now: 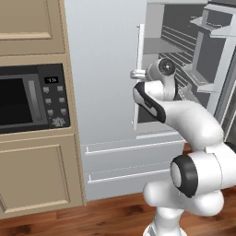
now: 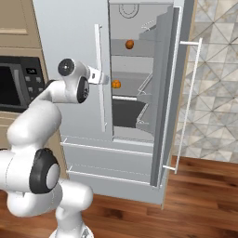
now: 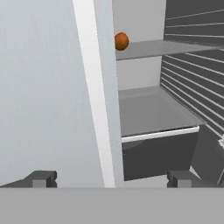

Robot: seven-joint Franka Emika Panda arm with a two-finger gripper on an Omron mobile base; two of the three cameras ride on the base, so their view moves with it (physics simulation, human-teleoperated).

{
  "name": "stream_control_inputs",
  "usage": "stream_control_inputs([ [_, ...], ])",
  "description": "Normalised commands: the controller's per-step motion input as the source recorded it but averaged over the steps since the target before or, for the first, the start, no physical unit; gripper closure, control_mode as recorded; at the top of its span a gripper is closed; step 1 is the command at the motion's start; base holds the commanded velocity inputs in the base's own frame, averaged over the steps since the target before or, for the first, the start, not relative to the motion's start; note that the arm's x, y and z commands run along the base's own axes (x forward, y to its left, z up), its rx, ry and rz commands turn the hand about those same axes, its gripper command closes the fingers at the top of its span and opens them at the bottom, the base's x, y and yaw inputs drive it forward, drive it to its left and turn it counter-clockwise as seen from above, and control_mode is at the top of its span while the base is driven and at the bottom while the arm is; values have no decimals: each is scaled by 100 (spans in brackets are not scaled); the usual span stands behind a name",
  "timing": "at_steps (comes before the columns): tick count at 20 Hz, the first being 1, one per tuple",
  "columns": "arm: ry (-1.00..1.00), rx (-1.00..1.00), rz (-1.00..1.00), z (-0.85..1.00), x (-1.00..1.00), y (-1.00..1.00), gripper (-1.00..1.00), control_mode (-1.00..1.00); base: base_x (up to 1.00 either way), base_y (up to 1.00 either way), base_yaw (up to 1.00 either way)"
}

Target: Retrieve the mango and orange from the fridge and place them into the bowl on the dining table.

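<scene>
- Claw (image 3: 111, 178) spread wide, gripping nothing; fingertips (image 3: 41, 178) standing well apart at the bottom of the hand view, one before the shut left door, the other before the open compartment.
- From the right base view, claw (image 2: 105, 79) raised in front of the fridge (image 2: 76, 42), level with the middle shelf, pointing into it.
- Just ahead of the claw: the long white bar handle (image 3: 94, 92) of the shut door, running vertically between the two fingertips.
- Just past that handle, ahead and slightly right of the claw: orange (image 2: 116, 84) on the middle shelf, near the shelf's left end; not touched.
- In the hand view, an orange-coloured ball (image 3: 121, 41) at the door's edge on a grey shelf (image 3: 162, 47), above and beyond the claw; a bare shelf and a dark drawer front (image 3: 159, 151) lower down, nearer the claw.
- Above and beyond the claw: mango (image 2: 129, 44) on the upper shelf, well apart from the claw.
- Right of the claw: right door (image 2: 173, 93) swung open, its white handle (image 2: 189, 104) facing the tiled wall.
- Below the claw: two drawers (image 1: 133, 161) with horizontal bars, shut.
- Far left of the claw: black microwave (image 1: 32, 99) set into beige cabinets.
</scene>
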Motion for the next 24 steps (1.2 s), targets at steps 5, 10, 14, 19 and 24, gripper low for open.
stream_control_inputs([
  [5, 2, 0, 0, 0, 53, 0, -100, -100, 0, 0, 0],
  [10, 9, 0, 0, 0, 60, 0, -100, -100, 0, 0, 0],
  [14, 7, 0, 0, 0, 58, 0, -100, -100, 0, 0, 0],
  [19, 1, 0, 0, -11, 48, 0, -100, -100, 0, 0, 0],
  [24, -7, 0, 0, -32, 27, 0, -100, -100, 0, 0, 0],
])
